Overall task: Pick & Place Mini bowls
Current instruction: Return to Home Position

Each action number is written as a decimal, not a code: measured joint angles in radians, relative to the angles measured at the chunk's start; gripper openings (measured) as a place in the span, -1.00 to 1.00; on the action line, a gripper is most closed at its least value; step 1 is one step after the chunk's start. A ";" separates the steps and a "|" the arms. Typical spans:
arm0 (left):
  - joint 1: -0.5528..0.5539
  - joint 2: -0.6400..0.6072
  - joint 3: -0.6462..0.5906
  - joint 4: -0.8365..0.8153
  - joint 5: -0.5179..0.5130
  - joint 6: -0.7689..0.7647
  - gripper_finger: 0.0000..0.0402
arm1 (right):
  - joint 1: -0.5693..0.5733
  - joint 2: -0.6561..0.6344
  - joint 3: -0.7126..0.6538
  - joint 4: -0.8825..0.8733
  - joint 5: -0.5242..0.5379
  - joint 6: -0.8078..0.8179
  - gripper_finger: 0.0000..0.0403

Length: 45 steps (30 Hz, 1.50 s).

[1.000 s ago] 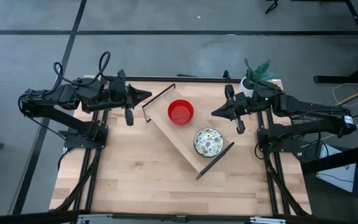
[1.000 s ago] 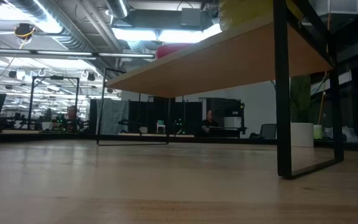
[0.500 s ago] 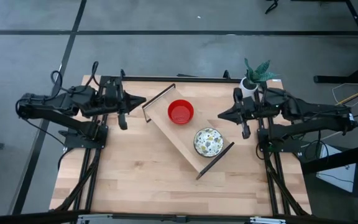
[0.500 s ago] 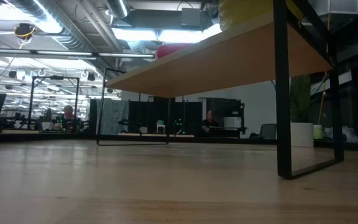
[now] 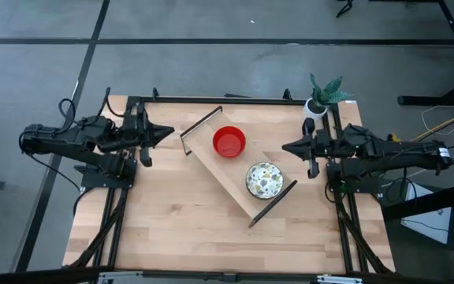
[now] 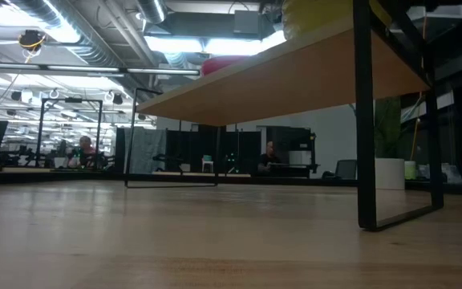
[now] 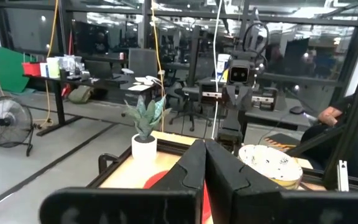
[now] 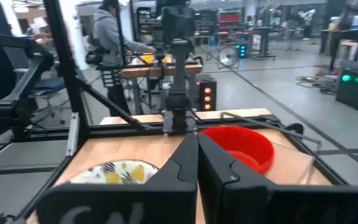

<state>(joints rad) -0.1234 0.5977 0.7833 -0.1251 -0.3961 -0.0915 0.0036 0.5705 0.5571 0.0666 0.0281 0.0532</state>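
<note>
A plain red mini bowl and a speckled white, yellow-sided mini bowl stand on a small raised wooden shelf in the middle of the table. The red bowl and the speckled bowl also show in the right wrist view, and the speckled bowl in the left wrist view. My left gripper is shut and empty, left of the shelf. My right gripper is shut and empty, right of the shelf. Both point level at the shelf.
A white pot with a green plant stands at the table's far right corner. The shelf's black wire legs show in the low view. People sit and stand in the room beyond the table.
Both arms have drawn back from the shelf toward their own bases and sunk lower: the left gripper toward the table's left edge, the right toward the right edge. Both have stayed shut. The bowls have kept their places.
</note>
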 joint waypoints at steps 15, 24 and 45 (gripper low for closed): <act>0.000 -0.160 -0.251 0.132 -0.003 -0.013 -0.99 | 0.000 -0.161 -0.105 -0.038 0.041 -0.012 -1.00; 0.000 -0.230 -0.335 0.197 0.008 0.026 -0.99 | 0.000 -0.159 -0.116 -0.119 0.039 -0.034 -1.00; 0.000 -0.332 -0.582 0.357 0.031 0.016 -0.99 | 0.000 -0.406 -0.388 0.000 -0.028 -0.056 -1.00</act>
<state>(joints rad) -0.1234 0.2658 0.2017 0.2324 -0.3647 -0.0757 0.0036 0.1650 0.1686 0.0662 -0.0004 -0.0026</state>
